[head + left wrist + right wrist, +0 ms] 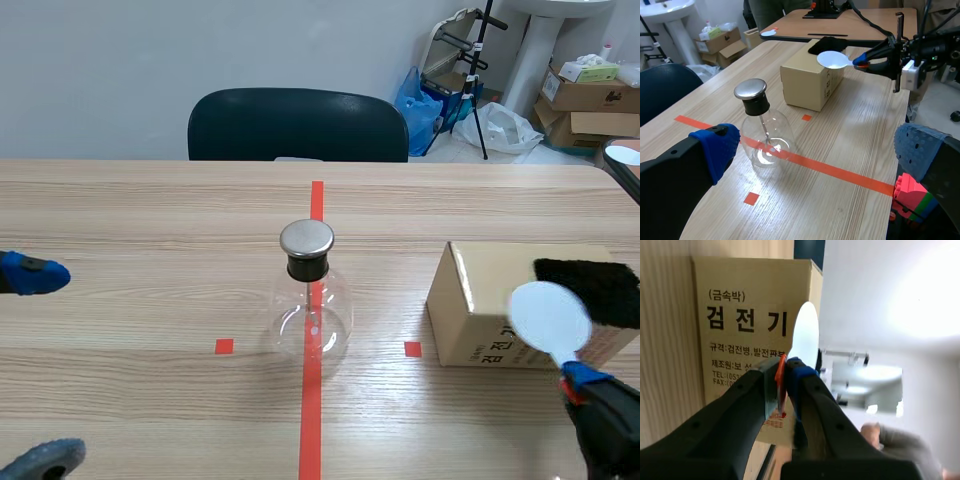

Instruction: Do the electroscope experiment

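The electroscope, a clear glass flask (310,322) with a metal cap (306,239), stands on the red tape line at the table's middle. In the left wrist view the flask (767,137) is ahead of my left gripper (817,150), which is open and empty, its blue pads wide apart. My right gripper (583,380) is shut on the orange handle of a white round disc (548,318), held up in front of the cardboard box (480,300). The right wrist view shows the disc (805,335) rising from between the fingers, with the box (740,320) behind it.
A black cloth (590,290) lies on top of the box. A dark chair (298,125) stands at the table's far edge. Coloured toy bricks (910,195) sit near the table's edge by my left gripper. Boxes and bags lie on the floor beyond.
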